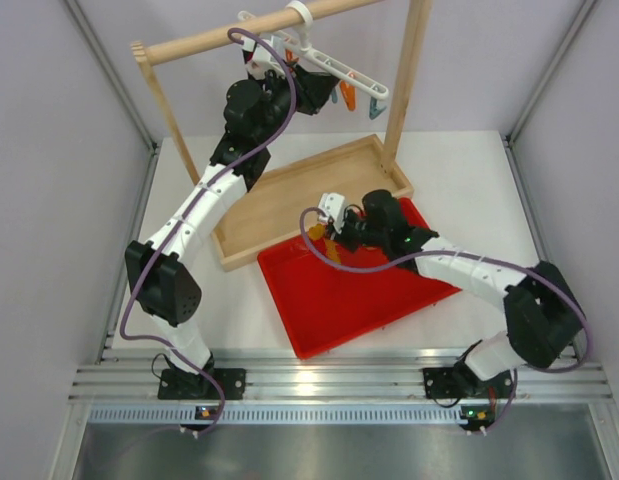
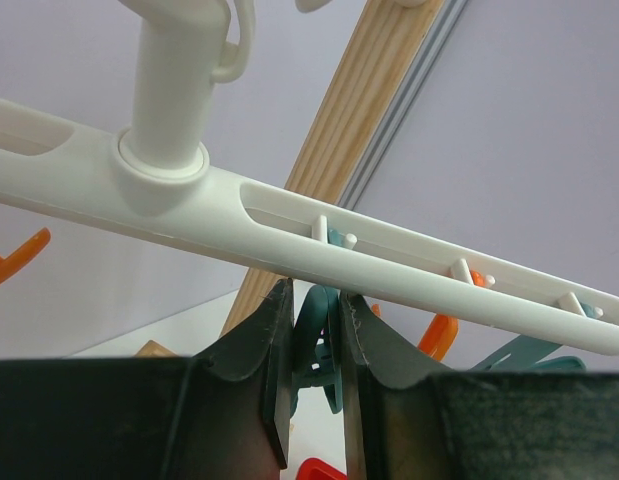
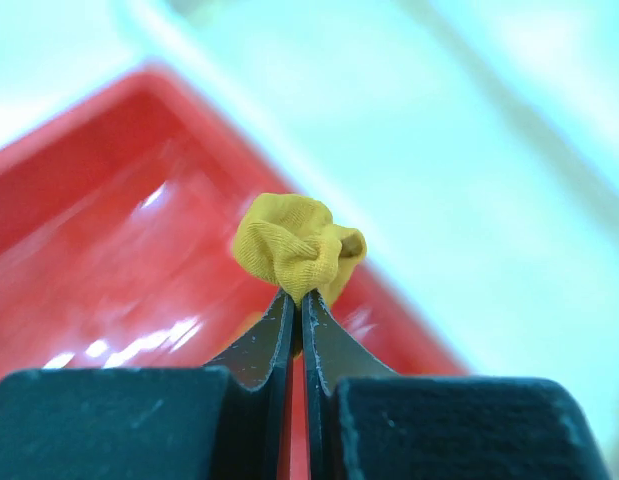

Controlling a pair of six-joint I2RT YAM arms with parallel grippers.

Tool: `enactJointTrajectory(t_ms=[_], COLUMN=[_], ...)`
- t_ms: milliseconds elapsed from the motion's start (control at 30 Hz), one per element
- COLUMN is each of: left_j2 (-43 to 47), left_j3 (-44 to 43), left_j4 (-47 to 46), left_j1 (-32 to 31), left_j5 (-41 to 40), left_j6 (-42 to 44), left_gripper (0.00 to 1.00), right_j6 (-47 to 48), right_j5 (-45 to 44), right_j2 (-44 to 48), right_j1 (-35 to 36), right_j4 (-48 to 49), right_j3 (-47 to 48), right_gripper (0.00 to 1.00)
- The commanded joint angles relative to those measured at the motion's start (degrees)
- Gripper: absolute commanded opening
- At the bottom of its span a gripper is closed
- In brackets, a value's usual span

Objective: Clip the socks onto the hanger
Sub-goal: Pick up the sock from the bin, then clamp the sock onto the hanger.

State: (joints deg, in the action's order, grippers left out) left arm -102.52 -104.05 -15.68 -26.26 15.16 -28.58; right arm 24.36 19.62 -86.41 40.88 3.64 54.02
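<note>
The white hanger hangs by its hook from the wooden rail, with orange and teal clips under its bar. My left gripper is up at the bar, shut on a teal clip that sits squeezed between its fingers. My right gripper is low over the red tray and shut on a bunched mustard sock, pinched at the fingertips. From above, that sock is a small orange patch at the right gripper. I see no other sock.
The wooden rail frame stands at the back, its right post next to the hanger. A shallow wooden tray lies below it. The red tray sits in front, overlapping the wooden tray's corner. Free clips hang right of my left gripper.
</note>
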Motion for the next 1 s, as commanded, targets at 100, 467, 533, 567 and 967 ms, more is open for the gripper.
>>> enactJointTrajectory(t_ms=[100, 467, 533, 567, 967], left_j2=[-0.4, -0.93, -1.19, -1.36, -3.21], left_j3=[0.34, 0.25, -0.01, -0.19, -2.47], left_j4=[3.99, 3.99, 3.82, 3.82, 4.96], left_j1=[0.33, 0.33, 0.33, 0.33, 0.42], left_j5=[1.72, 3.82, 4.27, 4.53, 6.2], left_j6=[-1.39, -3.24, -3.41, -3.59, -3.5], left_gripper=[0.0, 0.0, 0.0, 0.0, 0.0], right_j6=[11.13, 34.78, 37.86, 38.56, 43.76], right_j5=[-1.86, -17.67, -18.39, -18.56, -17.42], right_j2=[8.71, 0.73, -3.21, -4.37, -10.62], right_j1=[-2.12, -3.09, -3.79, -4.05, -4.76], right_j4=[4.35, 55.6, 61.29, 64.01, 76.78], right_j3=[6.27, -0.76, -0.5, -0.23, 4.25], right_gripper=[0.0, 0.0, 0.0, 0.0, 0.0])
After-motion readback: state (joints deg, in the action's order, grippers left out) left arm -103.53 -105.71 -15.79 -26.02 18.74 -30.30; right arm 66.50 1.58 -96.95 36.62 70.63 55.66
